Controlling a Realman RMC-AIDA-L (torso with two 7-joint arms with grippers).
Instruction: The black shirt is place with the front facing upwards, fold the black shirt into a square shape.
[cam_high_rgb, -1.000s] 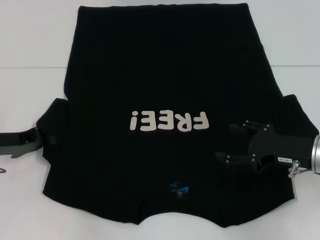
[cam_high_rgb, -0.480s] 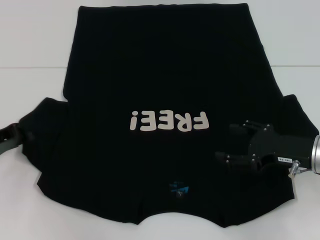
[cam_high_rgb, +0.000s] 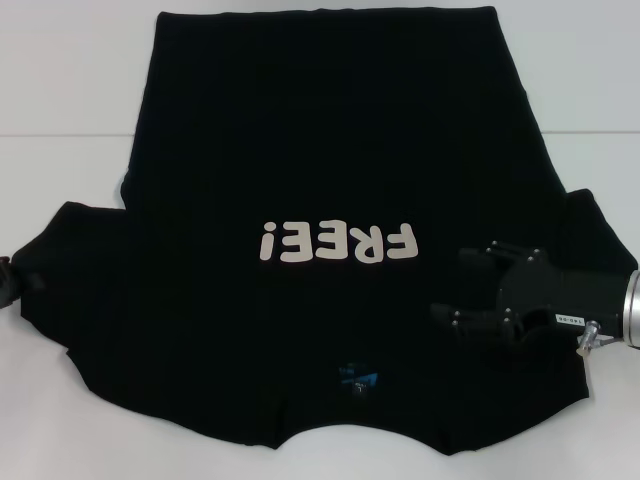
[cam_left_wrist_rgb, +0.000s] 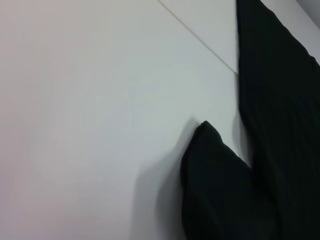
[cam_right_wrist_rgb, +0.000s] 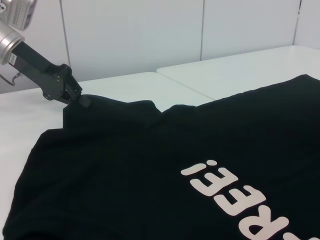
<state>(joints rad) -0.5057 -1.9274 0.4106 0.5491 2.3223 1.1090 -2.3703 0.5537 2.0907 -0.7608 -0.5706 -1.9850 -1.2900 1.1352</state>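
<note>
The white counter (cam_high_rgb: 60, 90) is smooth and matte, with a thin seam line running across it behind the black shirt (cam_high_rgb: 330, 150), which covers most of its middle. The shirt is a large piece of soft, finely ribbed black cloth lying front up and nearly flat, its straight hem on the far side and its curved neck edge on the near side. Its body forms a broad trapezoid that widens toward the shoulders, and both short sleeves spread outward from it. The cream "FREE!" lettering (cam_high_rgb: 338, 241) sits in the middle of the shirt's chest, in thick rounded block letters with their tops toward the neck. The right tool (cam_high_rgb: 468, 284), black and angular with small pale screws, on a silver wrist cuff, hovers over the shirt's right shoulder area, just beside the end of the lettering; its two fingers are spread apart and hold nothing. The left tool (cam_right_wrist_rgb: 80, 100), a dark blocky metal piece on a pale cylindrical wrist, sits at the tip of the shirt's left sleeve and is clenched on that cloth, which rises to a small pointed peak at the pinch. In the left wrist view that sleeve shows as a rounded, lifted fold of black fabric casting a soft shadow on the counter. A small blue neck label (cam_high_rgb: 360, 378) lies just inside the neck edge, below the lettering.
</note>
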